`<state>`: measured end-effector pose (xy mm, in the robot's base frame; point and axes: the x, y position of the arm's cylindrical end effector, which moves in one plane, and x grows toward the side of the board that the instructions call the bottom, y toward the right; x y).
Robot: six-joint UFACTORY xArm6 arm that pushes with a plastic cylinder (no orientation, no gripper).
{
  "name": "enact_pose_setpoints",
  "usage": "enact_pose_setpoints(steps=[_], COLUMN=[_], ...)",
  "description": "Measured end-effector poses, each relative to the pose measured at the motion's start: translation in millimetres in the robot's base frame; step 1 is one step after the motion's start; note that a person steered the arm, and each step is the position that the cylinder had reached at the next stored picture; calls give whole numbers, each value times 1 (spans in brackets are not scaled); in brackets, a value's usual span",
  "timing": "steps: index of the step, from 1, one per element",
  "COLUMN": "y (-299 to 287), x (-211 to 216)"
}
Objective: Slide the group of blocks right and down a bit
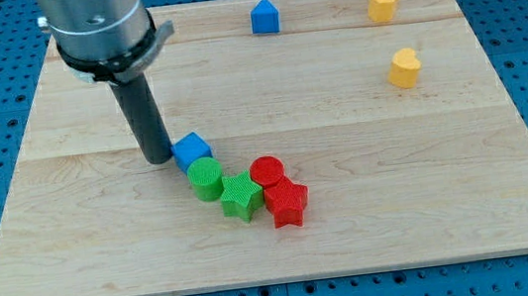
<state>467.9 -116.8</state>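
A group of blocks sits a little below and left of the board's middle: a blue cube [192, 151], a green cylinder [206, 178], a green star [241, 195], a red cylinder [267, 172] and a red star [287, 203], all touching or nearly touching. My tip [159, 159] rests on the board just left of the blue cube, touching or almost touching its left side. The rod rises from there to the arm's grey body at the view's top left.
A blue house-shaped block [265, 16] stands at the view's top centre. A yellow block [382, 4] stands at the top right, and a yellow heart-like block [404, 68] below it. The wooden board [449, 197] lies on a blue perforated table.
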Motion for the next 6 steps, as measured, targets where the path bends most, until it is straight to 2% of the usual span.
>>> enact_pose_setpoints(steps=[2,3,4,6], y=[0,-21,19,102], x=[0,-22,-21,8])
